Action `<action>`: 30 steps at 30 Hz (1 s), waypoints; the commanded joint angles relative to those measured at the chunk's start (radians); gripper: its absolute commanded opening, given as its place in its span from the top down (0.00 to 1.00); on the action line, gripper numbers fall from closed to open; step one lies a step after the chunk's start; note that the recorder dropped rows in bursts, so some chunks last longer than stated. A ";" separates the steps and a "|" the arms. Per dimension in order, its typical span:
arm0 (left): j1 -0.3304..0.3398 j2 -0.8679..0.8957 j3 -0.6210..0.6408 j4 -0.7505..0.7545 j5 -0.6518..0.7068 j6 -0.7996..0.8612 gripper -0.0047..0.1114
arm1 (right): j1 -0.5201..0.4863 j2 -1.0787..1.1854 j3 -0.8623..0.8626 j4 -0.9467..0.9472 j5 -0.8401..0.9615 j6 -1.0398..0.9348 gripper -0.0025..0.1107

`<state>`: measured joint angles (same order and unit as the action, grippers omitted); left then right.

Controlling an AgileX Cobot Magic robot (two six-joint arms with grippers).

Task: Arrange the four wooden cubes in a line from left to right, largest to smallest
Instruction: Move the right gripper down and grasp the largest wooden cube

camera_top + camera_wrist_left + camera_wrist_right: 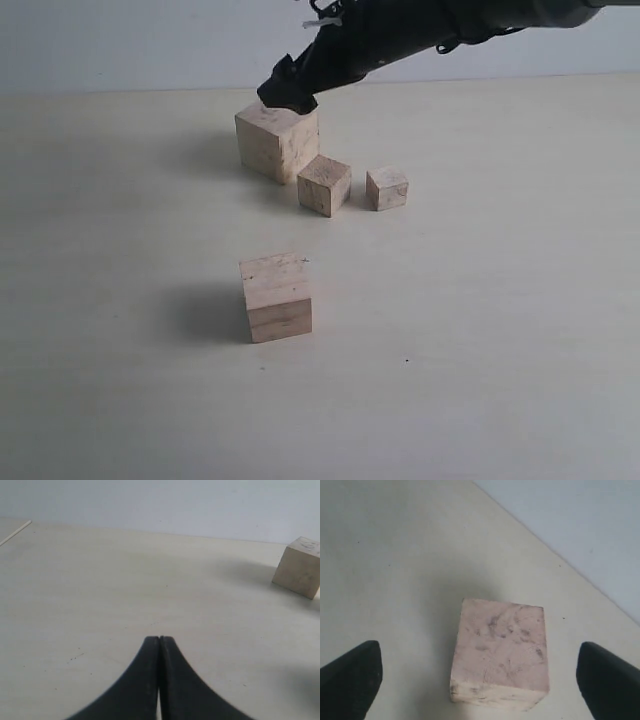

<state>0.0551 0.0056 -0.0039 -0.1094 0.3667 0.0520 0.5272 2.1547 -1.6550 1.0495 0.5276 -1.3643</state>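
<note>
Three of the four wooden cubes stand at the back: the largest cube [277, 140], a smaller cube [325, 184] touching its front right corner, and the smallest cube [387, 188] further right. The second-largest cube [276, 296] stands alone nearer the front. My right gripper [288, 97] hovers over the largest cube's top. It is open, its fingers [355, 675] wide on both sides of the speckled largest cube [500, 645], apart from it. My left gripper [159, 639] is shut and empty over bare table. One cube [299, 567] shows off to its side; I cannot tell which.
The pale table [480, 330] ends at a light wall [120, 40] behind the cubes. The right arm [420, 25] reaches in from the upper right, across the back row. The left arm is out of the exterior view.
</note>
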 commanded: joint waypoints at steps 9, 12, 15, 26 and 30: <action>-0.006 -0.006 0.004 0.002 -0.012 -0.005 0.96 | 0.002 0.226 -0.237 0.075 0.038 -0.136 0.05; -0.006 -0.006 0.004 0.002 -0.012 -0.005 0.96 | 0.002 0.251 -0.249 0.077 -0.003 -0.134 0.05; -0.006 -0.006 0.004 0.002 -0.012 -0.005 0.96 | 0.002 0.275 -0.249 0.078 -0.003 -0.134 0.05; -0.006 -0.006 0.004 0.002 -0.012 -0.005 0.96 | 0.002 0.302 -0.249 0.076 -0.001 -0.107 0.11; -0.006 -0.006 0.004 0.002 -0.012 -0.005 0.96 | 0.002 0.302 -0.249 0.074 -0.003 -0.104 0.41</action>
<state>0.0551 0.0056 -0.0039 -0.1094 0.3667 0.0520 0.5292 2.4588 -1.8955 1.1206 0.5255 -1.4745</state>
